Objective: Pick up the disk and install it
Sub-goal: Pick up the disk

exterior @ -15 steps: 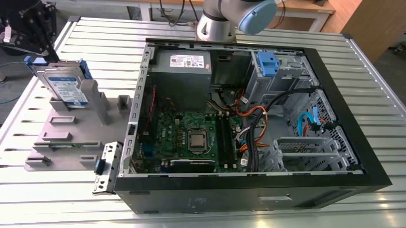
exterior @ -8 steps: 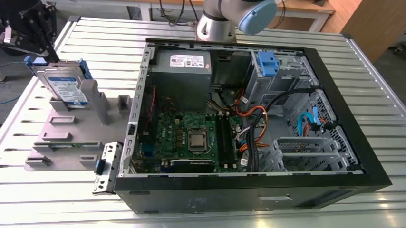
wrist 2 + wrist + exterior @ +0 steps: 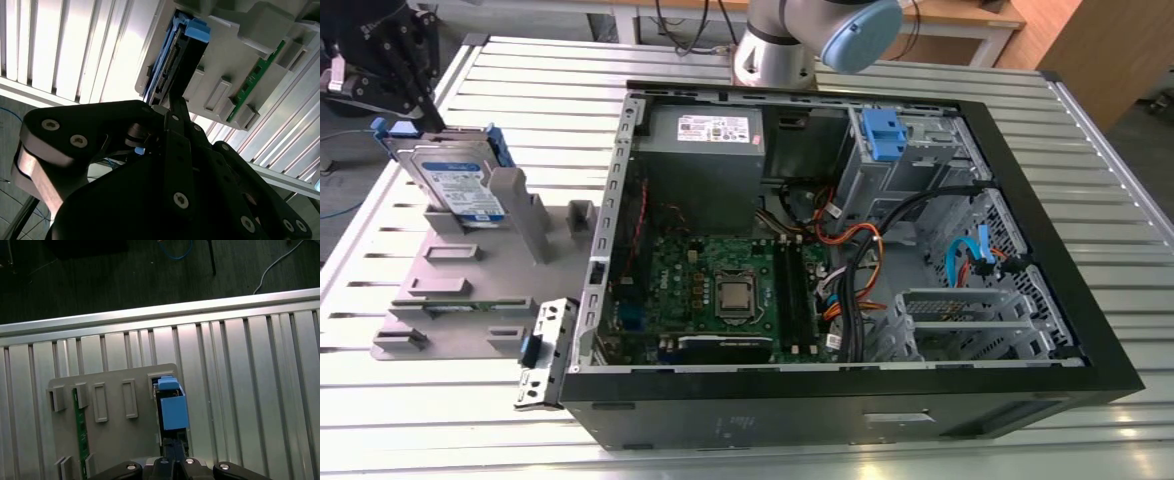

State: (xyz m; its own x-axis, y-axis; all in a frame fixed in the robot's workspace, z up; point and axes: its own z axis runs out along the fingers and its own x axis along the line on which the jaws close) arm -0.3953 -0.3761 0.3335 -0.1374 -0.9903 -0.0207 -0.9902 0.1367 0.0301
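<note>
In the exterior view, the disk [image 3: 454, 185] stands on edge in a slot of the grey holder [image 3: 467, 275] at the upper left of the frame, on the slatted metal table [image 3: 761, 455]. The black gripper [image 3: 424, 115] hangs just above the disk's upper edge. The open computer case [image 3: 854, 420] lies across the middle of the frame. Inside it are the motherboard [image 3: 720, 285], the grey power supply [image 3: 704, 140] and, toward the upper right, a blue bracket [image 3: 881, 135].

In the second wrist view, the gripper [image 3: 172, 102] reaches up to the disk [image 3: 182, 65]. It seems to touch the edge with the blue rail, but whether it is clamped on the disk cannot be told. A green circuit board [image 3: 255, 75] sits in another slot of the holder [image 3: 225, 70].

In the first wrist view, the gripper [image 3: 172, 447] is just beside the disk [image 3: 172, 410], which is seen edge-on in the holder [image 3: 115, 440].
</note>
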